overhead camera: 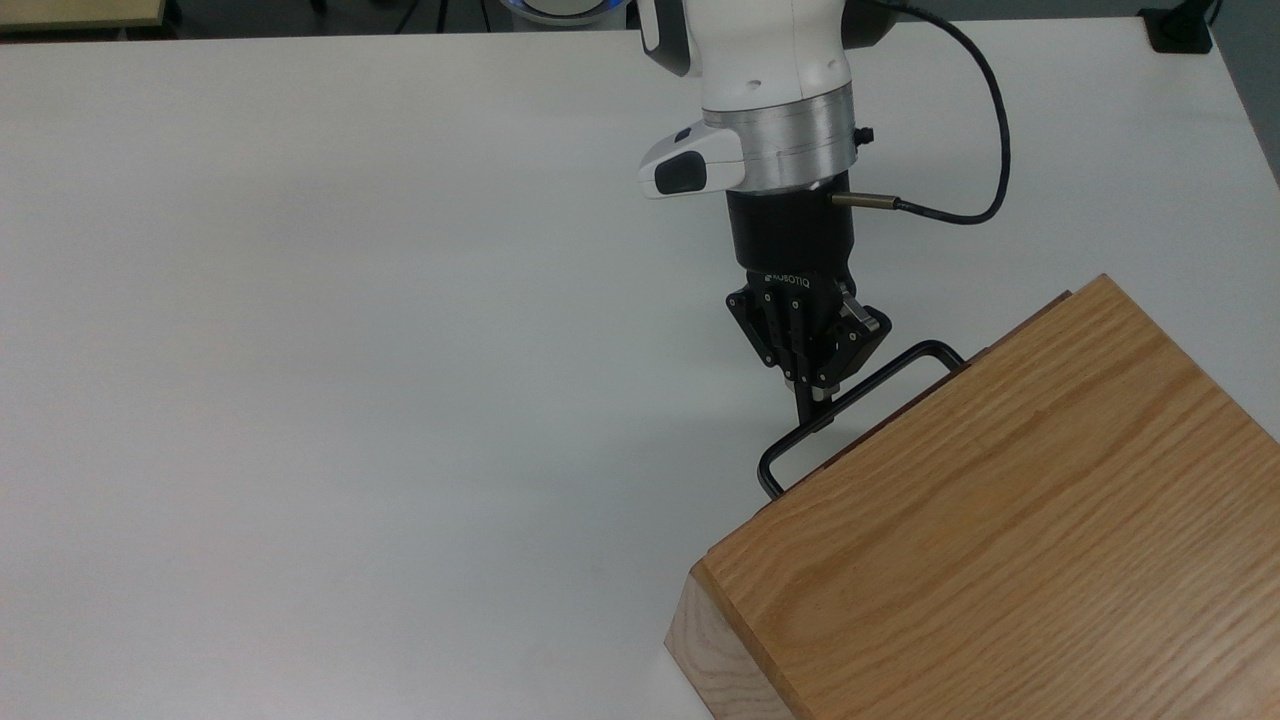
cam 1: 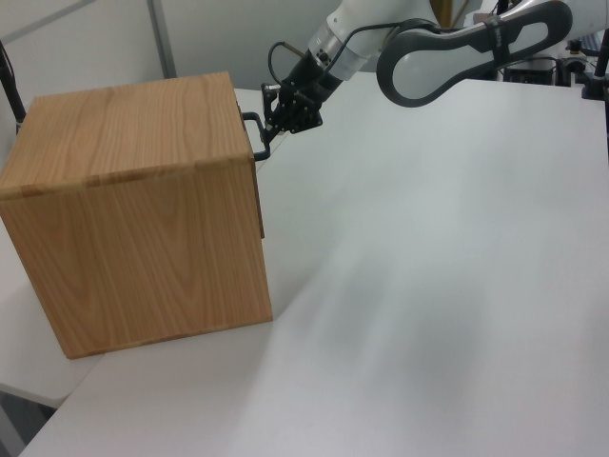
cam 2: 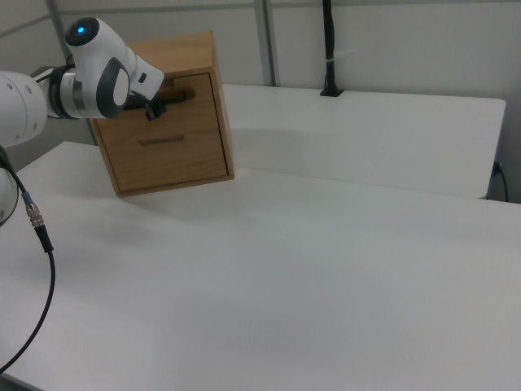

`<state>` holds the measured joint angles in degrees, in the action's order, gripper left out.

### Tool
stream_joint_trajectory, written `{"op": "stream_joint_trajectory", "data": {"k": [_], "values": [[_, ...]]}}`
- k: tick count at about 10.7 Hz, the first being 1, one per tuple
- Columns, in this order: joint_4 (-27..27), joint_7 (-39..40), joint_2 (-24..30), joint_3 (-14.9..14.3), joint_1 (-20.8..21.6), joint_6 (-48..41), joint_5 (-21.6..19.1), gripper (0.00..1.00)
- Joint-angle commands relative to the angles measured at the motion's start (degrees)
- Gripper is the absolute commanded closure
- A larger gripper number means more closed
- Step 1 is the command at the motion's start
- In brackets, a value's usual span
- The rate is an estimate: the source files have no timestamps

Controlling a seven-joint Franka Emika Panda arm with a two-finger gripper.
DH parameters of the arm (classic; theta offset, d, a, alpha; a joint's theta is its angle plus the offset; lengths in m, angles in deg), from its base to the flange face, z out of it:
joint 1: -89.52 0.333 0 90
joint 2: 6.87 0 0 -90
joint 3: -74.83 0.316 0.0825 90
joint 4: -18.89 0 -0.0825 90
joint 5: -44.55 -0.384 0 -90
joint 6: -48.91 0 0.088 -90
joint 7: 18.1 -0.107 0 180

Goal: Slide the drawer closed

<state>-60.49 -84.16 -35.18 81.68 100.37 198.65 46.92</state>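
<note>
Oak drawer pushed home, tool at the handle.

Oak front of the drawer [cam 2: 159, 96] sits flush, or very nearly so, with the cabinet [overhead camera: 1010, 540] just ahead of the tool [overhead camera: 812, 408]; in the top view just a thin dark edge shows under the cabinet's top. The tool's fingers are drawn together, their tips touching the black handle [overhead camera: 900, 365], pressing rather than gripping, as far as I can judge. The sliding step looks finished. What's left, I'd say, is a last firm nudge if any gap remains, then backing straight off over the white bench [overhead camera: 330, 330].
</note>
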Motion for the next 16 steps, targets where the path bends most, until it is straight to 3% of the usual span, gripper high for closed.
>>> {"op": "stream_joint_trajectory", "data": {"k": [1, 5, 8, 11, 12, 14, 16], "values": [[3.0, -3.7, -1.7, -2.0, 2.3, 4.0, 0.5, 1.0], [2.9, -4.2, -1.7, -1.9, 2.3, 5.0, 0.7, 1.0], [0.4, -0.8, 2.0, -1.1, -0.4, 4.3, 1.8, 1.0], [-4.5, 6.8, 8.2, -1.0, -0.7, -6.1, 1.5, 0.98], [-4.5, 10.1, 9.7, -1.0, -0.7, -13.3, 1.5, 0.91], [-4.6, 18.7, 13.6, -1.0, -0.7, -30.7, 1.6, 0.23], [-4.6, 21.3, 18.0, -1.0, -2.2, -41.8, 1.6, 0.08]]}}
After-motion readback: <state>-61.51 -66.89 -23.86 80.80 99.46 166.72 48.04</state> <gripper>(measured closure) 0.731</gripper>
